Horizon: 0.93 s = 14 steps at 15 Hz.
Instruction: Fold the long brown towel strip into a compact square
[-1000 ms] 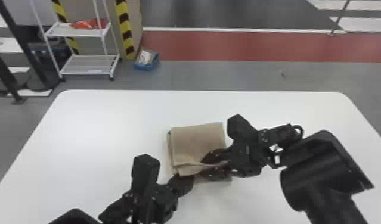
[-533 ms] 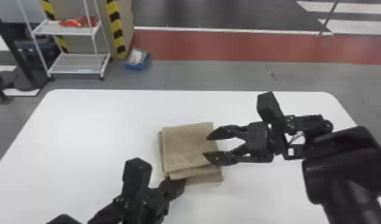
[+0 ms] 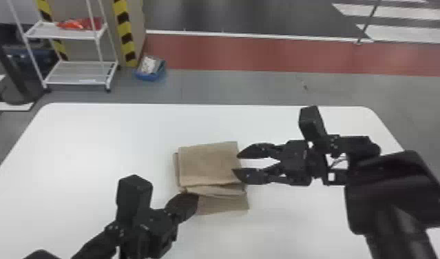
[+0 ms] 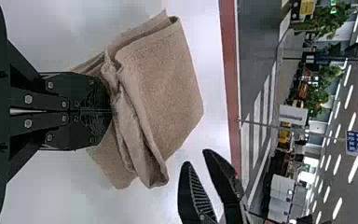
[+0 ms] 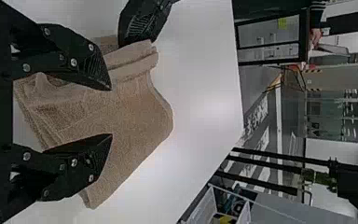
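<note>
Away to the right went the right gripper (image 3: 235, 163), and its fingers opened. Now they are wide apart and hold nothing, with their tips by the towel's right edge. The towel (image 3: 208, 165) lies folded on the table (image 3: 108, 137), between the two grippers. The left gripper (image 3: 195, 199) is closed, pinching the towel near its left corner.

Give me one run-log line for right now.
Brown towel: layered folds on white table, bottom layer jutting nearward | left gripper: shut at towel's near-left corner | right gripper: open at towel's right edge
</note>
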Available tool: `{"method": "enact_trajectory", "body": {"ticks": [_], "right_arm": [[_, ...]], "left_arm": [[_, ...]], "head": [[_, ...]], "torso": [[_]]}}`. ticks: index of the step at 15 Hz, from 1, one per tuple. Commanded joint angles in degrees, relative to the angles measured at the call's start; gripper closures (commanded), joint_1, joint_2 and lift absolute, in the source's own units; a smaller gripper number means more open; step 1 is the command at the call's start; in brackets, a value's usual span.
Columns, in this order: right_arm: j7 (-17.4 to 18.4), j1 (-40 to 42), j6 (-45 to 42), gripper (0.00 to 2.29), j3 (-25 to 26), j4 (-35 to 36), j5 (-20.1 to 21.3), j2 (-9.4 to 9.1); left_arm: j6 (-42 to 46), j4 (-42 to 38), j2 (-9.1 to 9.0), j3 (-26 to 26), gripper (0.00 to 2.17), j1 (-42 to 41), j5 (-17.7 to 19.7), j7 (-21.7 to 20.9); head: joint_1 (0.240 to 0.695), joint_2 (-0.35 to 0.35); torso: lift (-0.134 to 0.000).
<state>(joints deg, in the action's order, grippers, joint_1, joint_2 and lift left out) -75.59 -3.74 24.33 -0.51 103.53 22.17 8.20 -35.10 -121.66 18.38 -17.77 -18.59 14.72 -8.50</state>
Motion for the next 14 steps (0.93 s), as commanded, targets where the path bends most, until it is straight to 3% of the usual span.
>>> {"method": "enact_trajectory", "body": {"ticks": [1,4,9,10,11,14], "right_arm": [[2.56,-0.04,-1.16,0.76,0.42,-2.46,-1.86,-0.29],[7.83,0.14,-6.43,0.76,1.65,-5.54,-5.91,-0.29],[15.48,0.31,-16.81,0.8,1.12,-11.86,-8.98,-0.47],[15.91,-0.56,-17.33,1.2,1.12,-14.06,-9.16,-0.91],[17.06,-0.92,-19.62,1.44,0.95,-16.17,-9.33,-1.35],[23.39,-0.83,-30.52,1.59,-0.55,-22.23,-10.65,-1.87]], "left_arm": [[-0.02,-2.79,0.7,2.3,1.2,-1.45,-0.13,-0.03],[-0.37,-4.72,2.19,6.52,1.2,-4.0,-1.8,-0.38],[2.27,-2.79,2.19,11.88,1.2,-4.53,-0.92,-0.73],[3.14,-2.0,1.93,11.88,1.2,-4.17,-0.84,-0.65],[5.96,-0.5,1.57,11.53,1.2,-3.74,-0.57,-0.65],[11.58,3.72,1.4,10.3,1.2,-2.15,0.48,-0.21]], "head": [[0.695,-0.066],[0.695,-0.037],[0.695,0.038],[0.695,0.048],[0.695,0.054],[0.695,0.065]], "torso": [[-0.124],[-0.124],[-0.124],[-0.124],[-0.124],[-0.124]]}}
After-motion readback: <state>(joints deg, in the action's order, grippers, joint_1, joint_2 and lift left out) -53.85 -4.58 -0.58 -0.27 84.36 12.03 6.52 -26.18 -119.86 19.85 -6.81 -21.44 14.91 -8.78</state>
